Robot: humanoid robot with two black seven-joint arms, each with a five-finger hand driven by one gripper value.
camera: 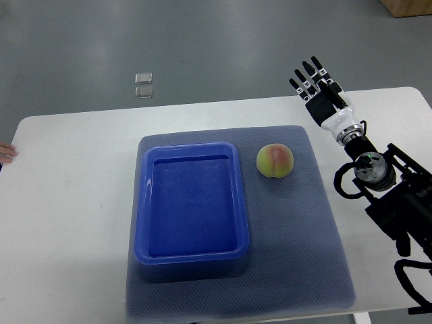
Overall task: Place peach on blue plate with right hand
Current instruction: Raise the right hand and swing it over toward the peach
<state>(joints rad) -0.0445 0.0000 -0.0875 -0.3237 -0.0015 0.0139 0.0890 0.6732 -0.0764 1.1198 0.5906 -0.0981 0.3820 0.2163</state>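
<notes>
right hand (318, 91) spread wide, empty, well right of peach (274, 160) | peach just beside blue plate (191, 251) (unplated) | risk: round fruit rolls if nudged

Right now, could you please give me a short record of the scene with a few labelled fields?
peach: peach lies on the grey mat, just right of the plate, apart from it
plate: blue plate sits on the mat, holds nothing
right robot hand: right robot hand is over the table's far right edge, fingers spread, holding nothing, apart from the peach
left robot hand: not in view
table: white table
person: fingertips at the left edge
task state: peach not yet picked up
</notes>
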